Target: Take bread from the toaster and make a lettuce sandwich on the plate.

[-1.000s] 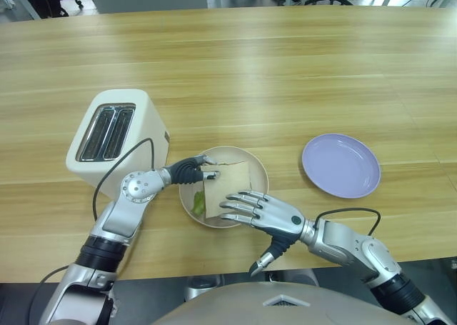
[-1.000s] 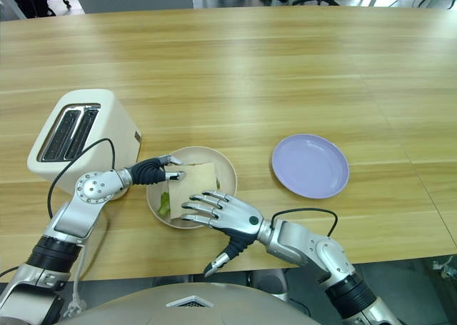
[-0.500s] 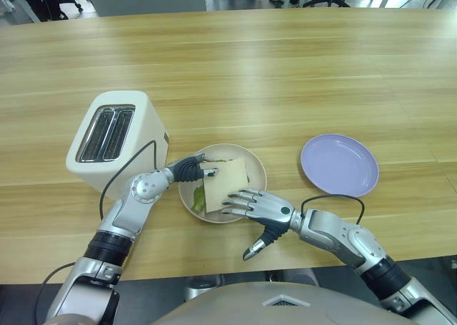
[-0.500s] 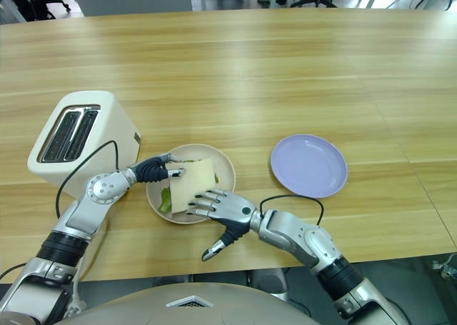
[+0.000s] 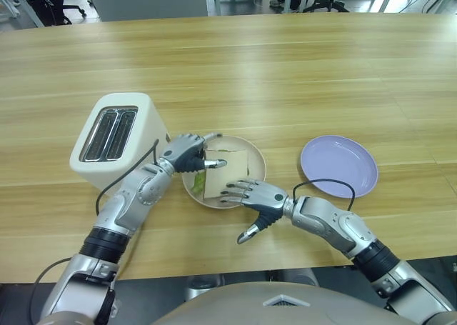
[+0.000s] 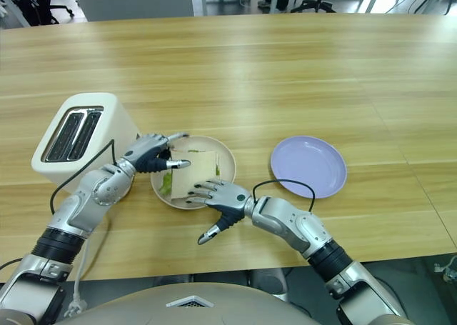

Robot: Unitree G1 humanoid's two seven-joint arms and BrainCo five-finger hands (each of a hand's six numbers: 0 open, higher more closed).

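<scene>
A long wooden table (image 5: 285,75) of pale planks fills the frame from the left edge to the right edge, and its grain runs across the picture. Three things stand directly on it. A cream toaster (image 5: 118,139) is at the middle left, with its two slots facing up. Just beside it, near the centre of the frame, lies a round beige plate (image 5: 258,161). A purple plate (image 5: 339,166) lies to the right of centre, apart from the beige plate.
</scene>
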